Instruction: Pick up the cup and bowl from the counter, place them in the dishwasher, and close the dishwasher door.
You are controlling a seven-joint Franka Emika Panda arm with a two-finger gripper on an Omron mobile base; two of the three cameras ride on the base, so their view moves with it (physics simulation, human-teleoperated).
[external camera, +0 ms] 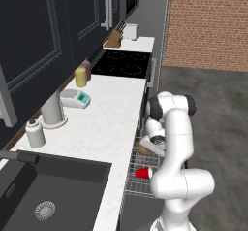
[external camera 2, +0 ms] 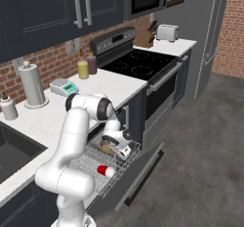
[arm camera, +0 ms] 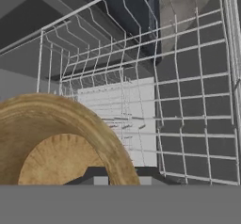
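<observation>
On your left, the counter carries neither task item now. Moving right, the cup lies on its side in the dishwasher rack, and just beyond it the gripper hangs low over the rack with its jaws nearly together, pinched on the rim of the bowl. That bowl reads as stiff, light wood with a smooth curved wall, so a rim pinch like this one is probably your best hold; expect it to tilt or slip if you swing fast. Set it down gently between the wires. Furthest right, the dishwasher door hangs open, waiting to be shut.
</observation>
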